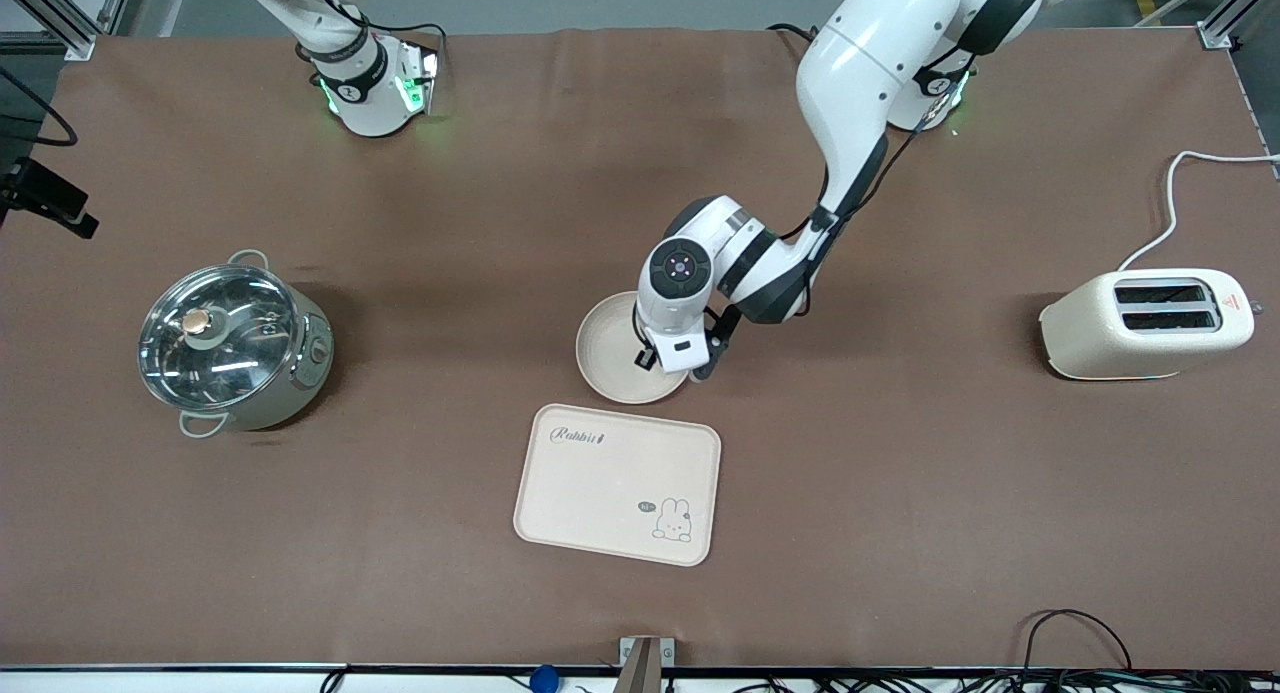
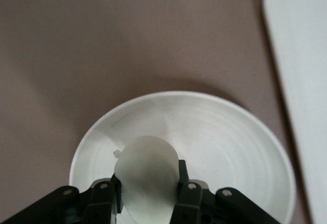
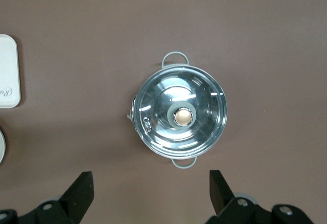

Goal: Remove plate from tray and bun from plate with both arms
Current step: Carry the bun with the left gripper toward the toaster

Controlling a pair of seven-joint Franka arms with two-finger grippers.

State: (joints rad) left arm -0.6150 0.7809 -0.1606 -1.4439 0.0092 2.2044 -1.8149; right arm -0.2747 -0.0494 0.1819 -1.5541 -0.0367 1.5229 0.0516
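The round cream plate [image 1: 608,358] lies on the brown table, just farther from the front camera than the rabbit tray [image 1: 600,483]. My left gripper [image 1: 672,365] hangs over the plate's rim on the left arm's side. In the left wrist view the left gripper [image 2: 148,193] is shut on the pale half-moon bun [image 2: 145,170], held just above the plate [image 2: 230,137]. The bun is hidden in the front view. My right gripper [image 3: 150,188] is open and empty, high over the pot [image 3: 179,114]. It is at the left edge of the front view.
A lidded steel pot [image 1: 235,343] stands toward the right arm's end. A cream toaster [image 1: 1145,323] with a white cord stands toward the left arm's end. The tray's edge shows in the left wrist view [image 2: 301,81] and the right wrist view [image 3: 7,70].
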